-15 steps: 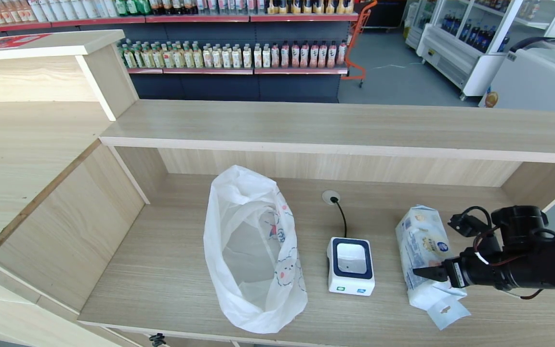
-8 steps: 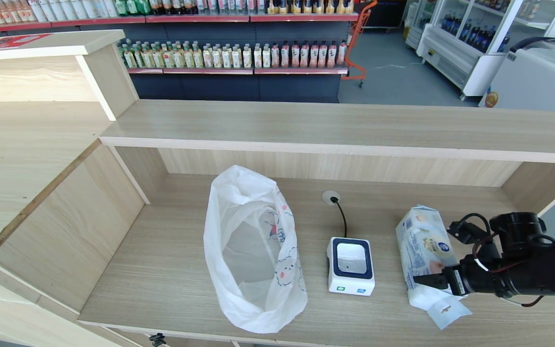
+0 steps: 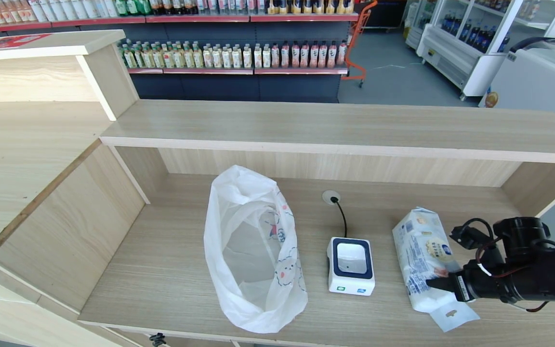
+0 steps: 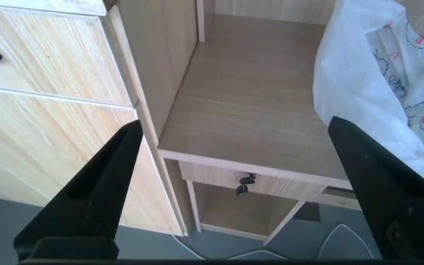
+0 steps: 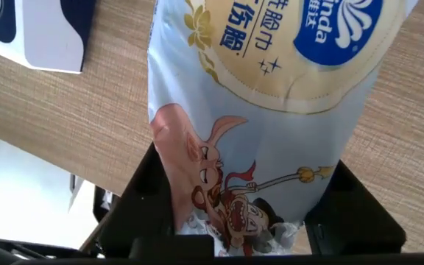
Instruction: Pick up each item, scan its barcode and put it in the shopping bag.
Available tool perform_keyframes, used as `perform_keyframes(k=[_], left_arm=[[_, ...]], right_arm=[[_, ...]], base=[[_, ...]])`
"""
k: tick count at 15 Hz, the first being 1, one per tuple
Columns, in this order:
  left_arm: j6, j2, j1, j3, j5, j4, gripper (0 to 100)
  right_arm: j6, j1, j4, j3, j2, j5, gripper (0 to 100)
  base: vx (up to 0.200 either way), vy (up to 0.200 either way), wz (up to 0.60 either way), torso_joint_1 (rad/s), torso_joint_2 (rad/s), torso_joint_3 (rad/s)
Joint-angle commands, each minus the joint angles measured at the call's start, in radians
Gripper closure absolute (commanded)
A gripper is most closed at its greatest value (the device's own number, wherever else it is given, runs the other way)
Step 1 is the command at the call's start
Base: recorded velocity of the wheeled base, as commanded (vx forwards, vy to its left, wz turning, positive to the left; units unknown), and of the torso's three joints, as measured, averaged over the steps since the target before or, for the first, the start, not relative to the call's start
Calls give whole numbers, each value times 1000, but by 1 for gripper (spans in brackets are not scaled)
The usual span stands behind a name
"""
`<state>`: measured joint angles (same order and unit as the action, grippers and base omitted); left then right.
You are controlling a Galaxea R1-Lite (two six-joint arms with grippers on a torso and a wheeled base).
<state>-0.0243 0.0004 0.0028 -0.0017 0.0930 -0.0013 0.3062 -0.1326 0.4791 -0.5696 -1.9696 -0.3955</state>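
Observation:
A soft pack of tissues (image 3: 422,250), pale blue and white with print, lies on the counter right of the barcode scanner (image 3: 350,265). My right gripper (image 3: 439,284) comes in from the right and is shut on the pack's near end; in the right wrist view the pack (image 5: 271,147) is squeezed narrow between the two black fingers (image 5: 142,206). A loose flap sticks out beside the gripper. The white shopping bag (image 3: 253,250) stands with its mouth wide, left of the scanner. My left gripper (image 4: 234,121) hangs open below the counter's front left corner, the bag (image 4: 374,81) off to one side.
The scanner's black cable (image 3: 341,214) runs back to a grommet in the counter (image 3: 162,279). A raised ledge (image 3: 306,125) overhangs the back, and wooden side walls (image 3: 80,217) close both ends. Drawers (image 4: 50,110) sit beside the left gripper.
My right gripper has slid toward the front along the tissue pack and down onto its near end. The pack has turned slightly and its flap has shifted right.

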Motion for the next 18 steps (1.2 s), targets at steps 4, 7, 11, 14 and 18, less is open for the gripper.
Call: perform_keyframes(k=[4,7,11,14,18], left_arm=[[0,0,0,0,1,0,0],[0,0,0,0,1,0,0],[0,0,0,0,1,0,0],[0,0,0,0,1,0,0],[0,0,0,2,1,0,0]], right_arm=[[-6,-27,104,65,35,0,100],[-24,-45,110,80,132,-78,100],[-38,-52,-2,83,351,-190,100],[-71,-48,-206,39,618,-327,100],[-156,-48,-502,-73,933,-606,100]], base=[[0,0,0,0,0,0],[0,0,0,0,0,0],[0,0,0,0,0,0],[0,0,0,0,0,0],[0,0,0,0,0,0]])
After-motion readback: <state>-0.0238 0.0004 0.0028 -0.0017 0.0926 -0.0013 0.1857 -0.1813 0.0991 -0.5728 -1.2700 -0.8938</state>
